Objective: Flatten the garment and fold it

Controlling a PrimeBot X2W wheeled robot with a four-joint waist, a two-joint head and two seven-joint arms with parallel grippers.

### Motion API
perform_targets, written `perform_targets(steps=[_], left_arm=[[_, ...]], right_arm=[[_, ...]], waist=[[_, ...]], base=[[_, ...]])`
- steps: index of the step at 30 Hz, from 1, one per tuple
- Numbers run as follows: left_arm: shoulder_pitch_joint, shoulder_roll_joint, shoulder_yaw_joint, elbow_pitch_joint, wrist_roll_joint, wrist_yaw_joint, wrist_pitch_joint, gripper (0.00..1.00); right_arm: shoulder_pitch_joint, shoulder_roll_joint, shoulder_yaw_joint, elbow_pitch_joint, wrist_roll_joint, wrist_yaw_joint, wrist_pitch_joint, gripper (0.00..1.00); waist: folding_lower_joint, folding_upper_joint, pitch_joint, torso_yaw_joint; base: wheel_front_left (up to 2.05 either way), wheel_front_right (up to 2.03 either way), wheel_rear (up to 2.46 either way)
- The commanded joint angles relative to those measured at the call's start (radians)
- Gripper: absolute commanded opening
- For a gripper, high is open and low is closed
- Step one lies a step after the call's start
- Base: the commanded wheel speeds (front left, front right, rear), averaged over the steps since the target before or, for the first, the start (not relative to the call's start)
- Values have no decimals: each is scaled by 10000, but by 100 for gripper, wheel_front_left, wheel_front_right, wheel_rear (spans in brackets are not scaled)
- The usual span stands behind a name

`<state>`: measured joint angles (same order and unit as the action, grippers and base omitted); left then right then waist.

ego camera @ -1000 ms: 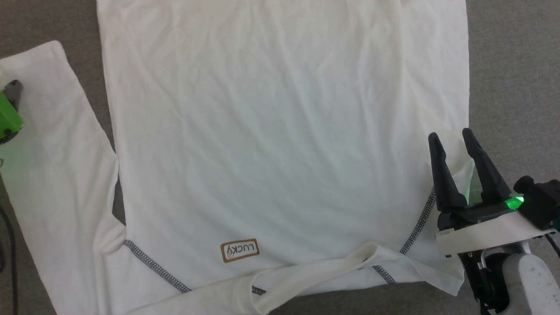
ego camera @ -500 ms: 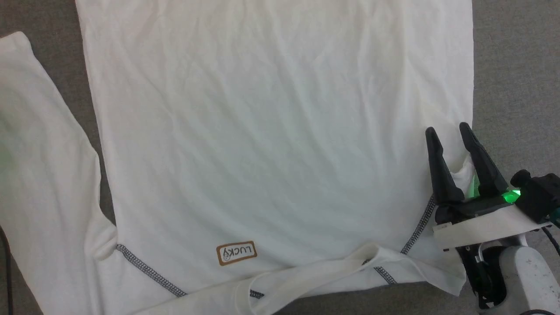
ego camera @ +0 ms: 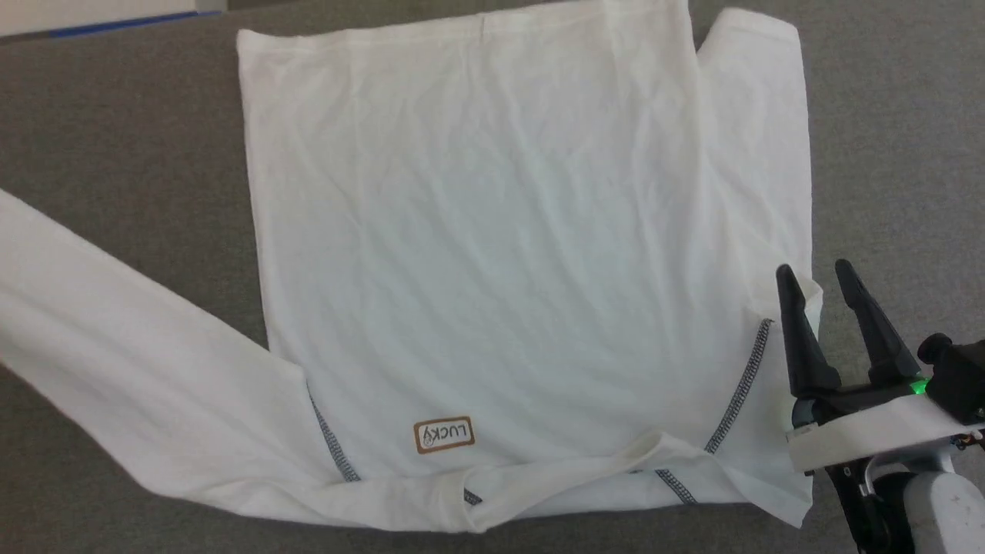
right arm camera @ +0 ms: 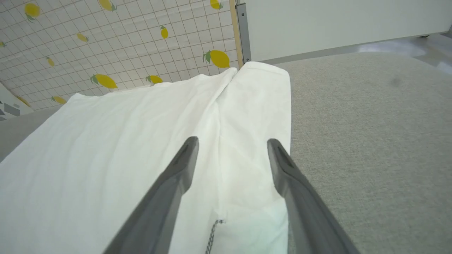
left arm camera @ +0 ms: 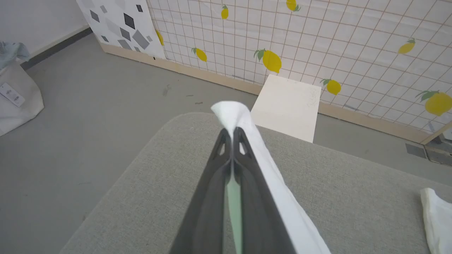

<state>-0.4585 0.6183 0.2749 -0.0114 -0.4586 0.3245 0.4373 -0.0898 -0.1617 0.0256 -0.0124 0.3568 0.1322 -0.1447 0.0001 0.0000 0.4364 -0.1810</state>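
On the grey padded surface (ego camera: 131, 138), the garment (ego camera: 492, 231) lies spread, shoulders nearest me. One long sleeve (ego camera: 115, 338) runs off to my left, while the other sleeve (ego camera: 758, 115) lies along the right edge. Thin, soft and light, it should sag and crease, so I judge cuffs, hem corners and shoulders the best holds. My right pincer (ego camera: 814, 269) stands apart, gripping nothing, beside the shoulder seam (ego camera: 740, 385). My left pincer (left arm camera: 232, 135) is clamped on a white fabric end (left arm camera: 231, 111), seemingly the cuff.
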Motion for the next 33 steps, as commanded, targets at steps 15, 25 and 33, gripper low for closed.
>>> perform_targets(steps=[15, 25, 33], left_arm=[[623, -1067, -1552, -3425, -1423, -1367, 347, 0], [270, -3785, -5989, -3807, -1428, -2067, 212, 0], [592, -5384, -8513, -625, -1333, -2492, -441, 0]], right_arm=[[1248, 316, -604, -1230, -488, -15, 1139, 100], [1337, 314, -606, -1448, -472, -15, 1359, 100], [1221, 414, -575, -1405, -482, -15, 1360, 100]], waist=[[-1, 0, -2729, 1414], [-1, 0, -2740, 1113], [-1, 0, -2497, 224]], base=[[0, 0, 0], [0, 0, 0], [0, 0, 0]])
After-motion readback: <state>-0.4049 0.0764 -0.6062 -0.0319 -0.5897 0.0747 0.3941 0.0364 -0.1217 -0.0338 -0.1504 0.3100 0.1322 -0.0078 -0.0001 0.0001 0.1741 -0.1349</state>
